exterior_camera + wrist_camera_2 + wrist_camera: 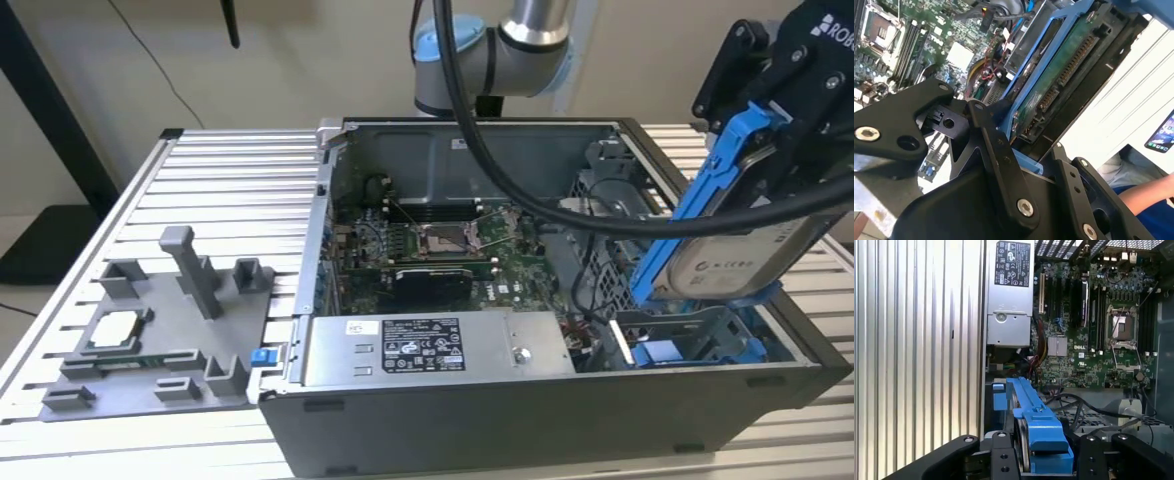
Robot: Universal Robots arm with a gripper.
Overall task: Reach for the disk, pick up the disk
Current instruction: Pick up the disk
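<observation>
In the exterior view the black gripper (pixel 747 150) is clamped on the disk (pixel 727 255), holding it tilted on edge above the blue drive bay (pixel 694 345) at the open computer case's (pixel 534 420) end toward the exterior view's right; the disk hangs clear of the bay. In both wrist views the fingers (pixel 999 452) press against the disk's blue carrier frame (pixel 1036 422), with the motherboard (pixel 1094 330) and power supply (pixel 1009 295) beyond; the disk's green circuit board (pixel 1061 80) faces the second wrist view.

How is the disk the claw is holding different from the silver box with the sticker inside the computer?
The disk has a blue frame; the silver box has none. The disk is tilted up on edge in the claw, above the computer case; the box lies flat inside it. Both are silver-grey with labels.
</observation>
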